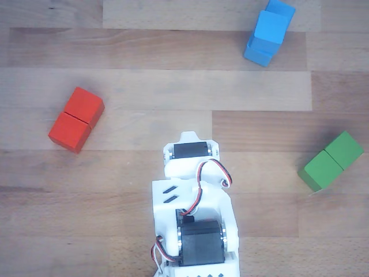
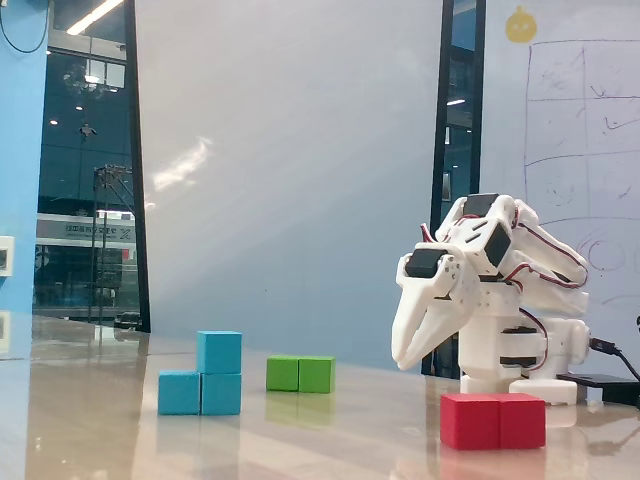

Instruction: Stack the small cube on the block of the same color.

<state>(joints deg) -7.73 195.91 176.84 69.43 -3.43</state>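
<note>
**Small cube set on the blue block, arm folded back**

A wooden table of pale planks is seen in the other view; in the fixed view a grey wall, dark glass panels and a whiteboard with drawn lines are found behind it.

The gripper is shown in the fixed view pointing down and to the left, above the table and touching nothing. Its two fingers appear pressed together, with almost no gap seen between the tips, though from this side angle this cannot be told with full certainty. Nothing is held between them. In the other view the fingers are hidden under the white body of the arm, where black motors and red, white and black wires are visible.

The base of the arm is placed at the right in the fixed view, and the red block is lying just in front of it.

The small cube is resting on top of the block, on its right half, well apart from the gripper. In the other view the same blue pile is seen at the upper right.

The green block is lying farther back, between the blue pile and the arm.
</note>
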